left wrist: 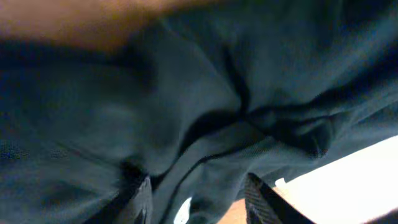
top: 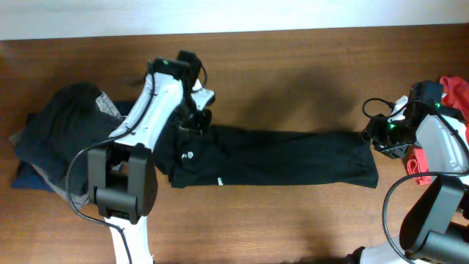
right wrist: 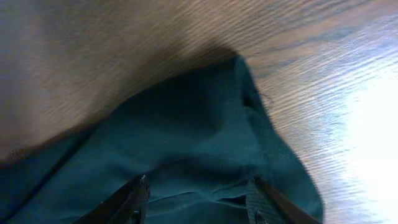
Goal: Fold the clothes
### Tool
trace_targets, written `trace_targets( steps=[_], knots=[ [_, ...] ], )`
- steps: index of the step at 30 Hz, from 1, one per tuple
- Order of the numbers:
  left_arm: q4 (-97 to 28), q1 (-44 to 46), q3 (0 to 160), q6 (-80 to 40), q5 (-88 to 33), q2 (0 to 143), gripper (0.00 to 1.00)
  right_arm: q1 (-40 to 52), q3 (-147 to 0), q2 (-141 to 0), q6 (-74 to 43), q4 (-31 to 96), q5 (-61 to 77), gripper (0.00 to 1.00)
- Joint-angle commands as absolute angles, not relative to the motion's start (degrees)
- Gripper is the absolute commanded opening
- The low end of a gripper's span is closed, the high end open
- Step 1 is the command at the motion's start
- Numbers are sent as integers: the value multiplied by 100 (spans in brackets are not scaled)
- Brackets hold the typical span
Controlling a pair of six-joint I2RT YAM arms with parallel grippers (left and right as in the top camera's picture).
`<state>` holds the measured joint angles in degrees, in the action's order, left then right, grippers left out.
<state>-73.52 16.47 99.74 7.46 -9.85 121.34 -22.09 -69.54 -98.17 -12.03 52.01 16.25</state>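
A pair of black trousers (top: 278,158) lies stretched lengthwise across the wooden table. My left gripper (top: 194,117) is at the waist end on the left. In the left wrist view its fingers (left wrist: 199,202) are spread apart, with bunched dark fabric (left wrist: 186,106) between and ahead of them. My right gripper (top: 375,136) is at the leg-hem end on the right. In the right wrist view its fingers (right wrist: 199,202) are spread wide over the hem corner (right wrist: 205,130), which lies flat on the table.
A pile of dark clothes (top: 58,139) lies at the left end of the table. Red cloth (top: 456,92) lies at the far right edge, with another red piece (top: 419,165) beside the right arm.
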Motion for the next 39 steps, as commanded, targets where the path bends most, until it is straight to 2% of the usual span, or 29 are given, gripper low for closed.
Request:
trace_targets(
  steps=[1, 2, 5, 6, 7, 10, 11, 14, 15, 16, 20, 28, 39],
  knots=[
    [-7277, 1675, 9623, 755, -1236, 12020, 43, -2226, -6982, -9679, -1245, 5205, 1909, 55],
    [-7242, 1686, 9553, 755, -1240, 12020, 40, -2226, -6982, -9679, -1245, 5212, 1909, 55],
    [-7229, 1734, 9448, 757, -1385, 12020, 11, -2220, -6982, -9679, -1243, 5253, 1909, 55],
    [-7240, 1750, 9448, 757, -1468, 12020, 6, -2220, -6982, -9679, -1240, 5258, 1909, 55],
    [-7253, 1765, 9448, 757, -1535, 12020, 1, -2220, -6982, -9679, -1227, 5273, 1909, 55],
    [-7334, 1785, 9454, 757, -1546, 12007, 1, -2220, -6982, -9679, -1225, 5319, 1907, 55],
    [-7356, 1785, 9459, 755, -1544, 12001, 6, -2222, -6982, -9679, -1225, 5325, 1907, 55],
    [-7470, 1774, 9537, 749, -1544, 11959, 16, -2226, -6976, -9690, -1048, 5293, 1887, 65],
    [-7483, 1772, 9585, 729, -1538, 11928, 28, -2235, -6965, -9717, -987, 5266, 1883, 73],
    [-7491, 1772, 9662, 711, -1525, 11885, 35, -2263, -6958, -9758, -943, 5264, 1887, 77],
    [-7686, 1741, 10121, 714, -1525, 11620, 52, -2512, -6956, -10040, -764, 5249, 1916, 80],
    [-7955, 1457, 10871, 709, -1070, 11006, 64, -3017, -6956, -10442, 401, 5306, 2043, 90],
    [-7926, 781, 10903, 585, -1166, 10748, 66, -2961, -6945, -11220, 1096, 5557, 2038, 90]
  ],
)
